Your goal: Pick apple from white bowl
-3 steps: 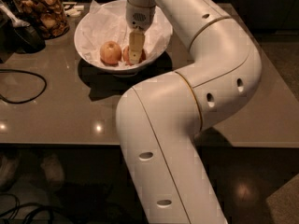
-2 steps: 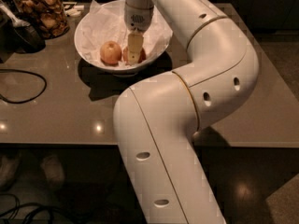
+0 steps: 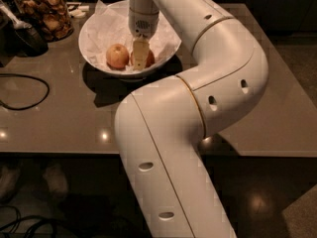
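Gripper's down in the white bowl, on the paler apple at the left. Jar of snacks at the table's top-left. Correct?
One thing is off. The camera view shows the gripper down in the white bowl at the redder apple on the right, not the paler apple, which sits uncovered to its left. The jar of snacks is at the top-left, as you said.

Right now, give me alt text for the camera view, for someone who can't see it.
The white robot arm's pincer reaches down into the white bowl, right at the red-orange apple, with a paler apple beside it on crumpled paper. The bowl sits on a glossy grey table near a glass jar of brown snacks.
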{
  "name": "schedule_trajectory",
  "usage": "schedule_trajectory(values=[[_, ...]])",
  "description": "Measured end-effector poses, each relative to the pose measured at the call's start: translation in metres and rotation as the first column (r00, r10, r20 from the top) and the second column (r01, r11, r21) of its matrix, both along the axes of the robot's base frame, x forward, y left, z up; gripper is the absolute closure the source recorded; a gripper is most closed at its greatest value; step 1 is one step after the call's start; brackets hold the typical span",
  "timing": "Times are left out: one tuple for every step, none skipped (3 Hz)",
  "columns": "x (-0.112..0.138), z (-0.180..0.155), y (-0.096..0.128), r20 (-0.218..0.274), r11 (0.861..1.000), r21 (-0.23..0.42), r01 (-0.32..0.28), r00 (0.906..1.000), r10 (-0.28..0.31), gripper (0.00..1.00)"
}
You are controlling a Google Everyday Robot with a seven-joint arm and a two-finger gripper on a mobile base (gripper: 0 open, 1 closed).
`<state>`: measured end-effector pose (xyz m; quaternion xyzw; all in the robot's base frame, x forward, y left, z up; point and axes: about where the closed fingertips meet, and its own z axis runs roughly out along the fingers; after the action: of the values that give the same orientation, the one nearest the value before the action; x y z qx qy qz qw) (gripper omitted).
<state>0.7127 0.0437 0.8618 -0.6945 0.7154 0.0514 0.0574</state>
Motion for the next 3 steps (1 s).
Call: schedule_trajectory(values=[[-0.0019, -0.002, -0.0008, -0.006, 1.0, -0.008, -0.007, 1.0, 0.007, 0.5], [-0.0019, -0.002, -0.0008, -0.006, 1.0, -0.008, -0.007, 1.0, 0.007, 0.72], [-0.0019, -0.002, -0.0008, -0.006, 1.0, -0.008, -0.007, 1.0, 0.007, 0.95]])
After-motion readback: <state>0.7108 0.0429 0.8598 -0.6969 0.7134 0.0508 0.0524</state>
